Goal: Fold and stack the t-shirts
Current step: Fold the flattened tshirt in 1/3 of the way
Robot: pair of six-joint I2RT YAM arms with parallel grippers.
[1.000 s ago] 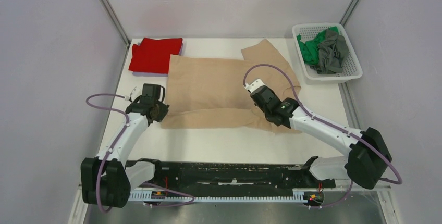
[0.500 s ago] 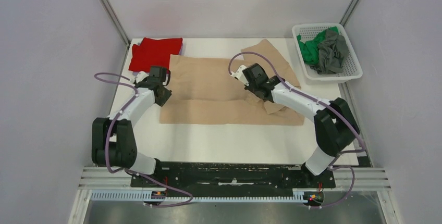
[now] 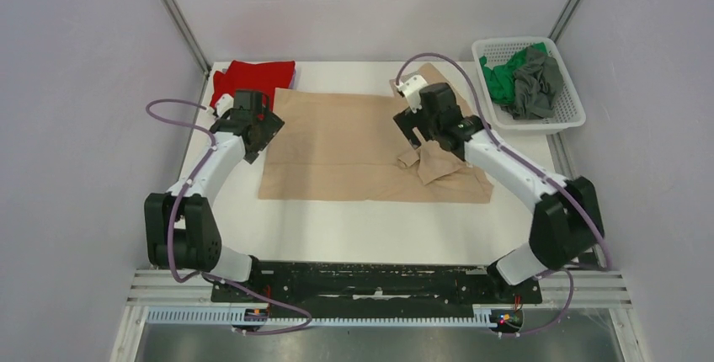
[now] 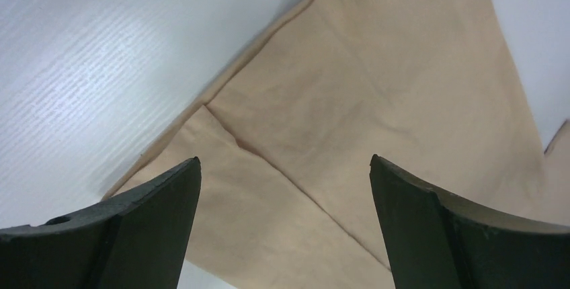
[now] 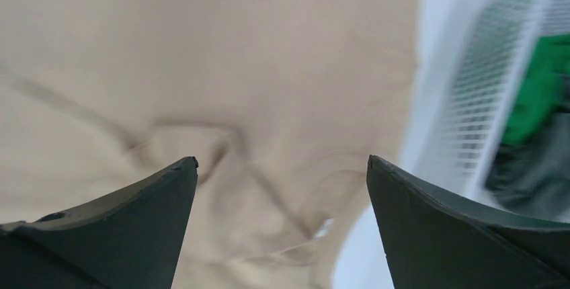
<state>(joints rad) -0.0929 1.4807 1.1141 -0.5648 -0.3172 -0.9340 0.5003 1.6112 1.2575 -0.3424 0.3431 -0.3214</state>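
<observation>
fingers (image 5: 101,235) apart | creased beige t-shirt (image 5: 201,54) below | basket (image 5: 474,101) right, probably green cloth (image 5: 538,80)

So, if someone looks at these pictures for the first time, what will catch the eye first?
A large beige t-shirt lies across the middle of the table, its right side crumpled. The left gripper and the right gripper hang open over its two sides. A folded red t-shirt lies at the far left corner; a white basket at the far right holds a green shirt and a grey shirt.

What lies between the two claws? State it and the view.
The beige t-shirt, lying flat, fills the stretch from left claw to right claw, seen in the top view.
</observation>
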